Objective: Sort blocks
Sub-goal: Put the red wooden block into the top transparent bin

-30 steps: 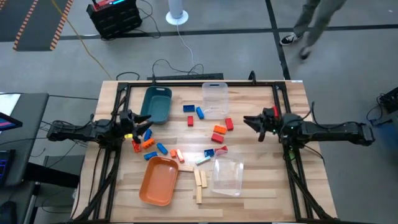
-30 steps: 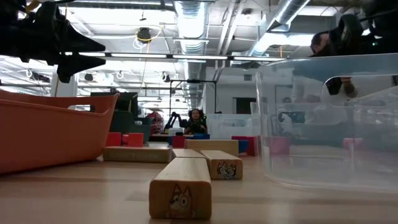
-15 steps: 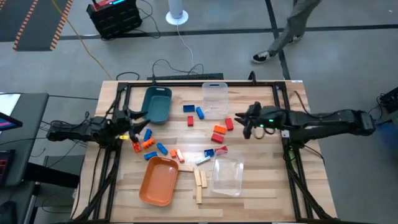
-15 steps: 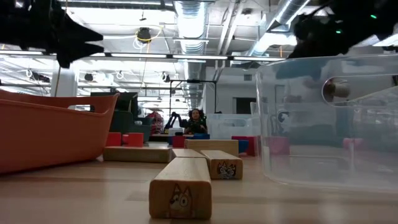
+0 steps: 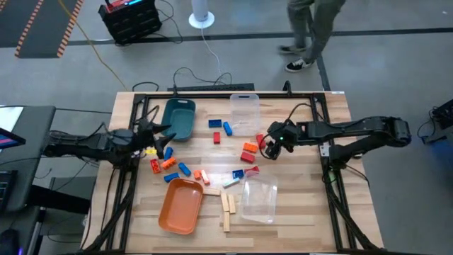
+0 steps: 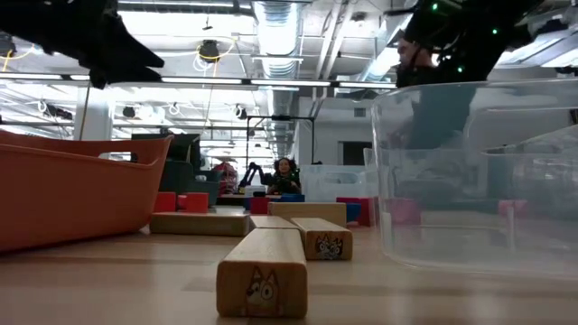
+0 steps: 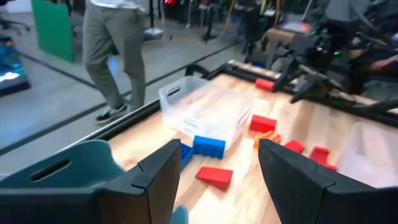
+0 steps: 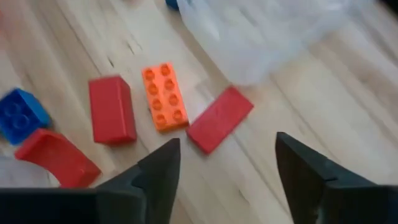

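Two dark fingers of the right gripper [image 8: 222, 171] stood spread, empty, above a flat red block [image 8: 220, 119] lying slantwise on the wooden table [image 5: 297, 212]. Just beside it lay a studded orange brick [image 8: 165, 98] and a smooth red one [image 8: 112, 109] (long axes roughly parallel). The left gripper [image 5: 161, 134] waited open near the teal tray [image 5: 178, 118].

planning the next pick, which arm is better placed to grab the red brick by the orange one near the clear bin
Right. The right gripper hangs open just over the red brick beside the orange brick. The left gripper is across the table by the teal tray.
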